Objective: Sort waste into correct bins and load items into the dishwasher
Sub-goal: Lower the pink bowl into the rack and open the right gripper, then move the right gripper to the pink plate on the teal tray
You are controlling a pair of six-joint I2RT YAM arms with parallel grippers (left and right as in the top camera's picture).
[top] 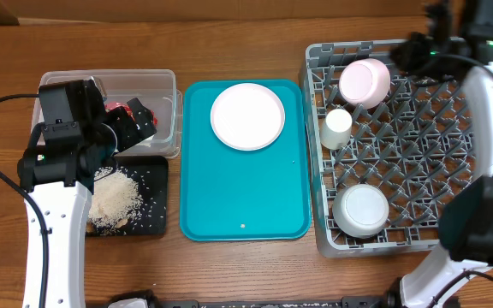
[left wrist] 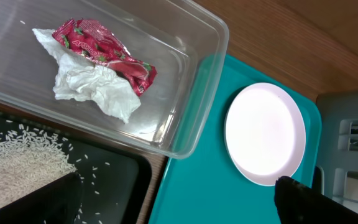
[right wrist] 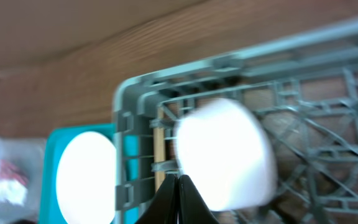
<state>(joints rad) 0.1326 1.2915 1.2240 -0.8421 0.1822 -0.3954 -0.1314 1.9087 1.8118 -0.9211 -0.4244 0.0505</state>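
I am eyeing the round white plate (top: pixel 247 115), mid-frame.
Right gripper (right wrist: pixel 179 182) is sitting shut, empty; left gripper (top: pixel 131 121) gaping wide. I am planning: open first, pinch the rim.

Right wrist view is motion-blurred throughout: pale dish (right wrist: pixel 222 155) at rack (right wrist: pixel 135 106) corner unreadable. Overhead: left arm (top: pixel 58 222) covers clear tub (top: pixel 168 85) left end and most of red wrapper (top: pixel 116 109). Right arm (top: pixel 490 128) hides rack's right edge. Left wrist: black tray (left wrist: pixel 120 180) cut off at bottom.

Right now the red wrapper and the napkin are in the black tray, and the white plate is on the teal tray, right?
No: the red wrapper and the napkin lie in the clear tub, as the left wrist view shows. The white plate is on the teal tray.
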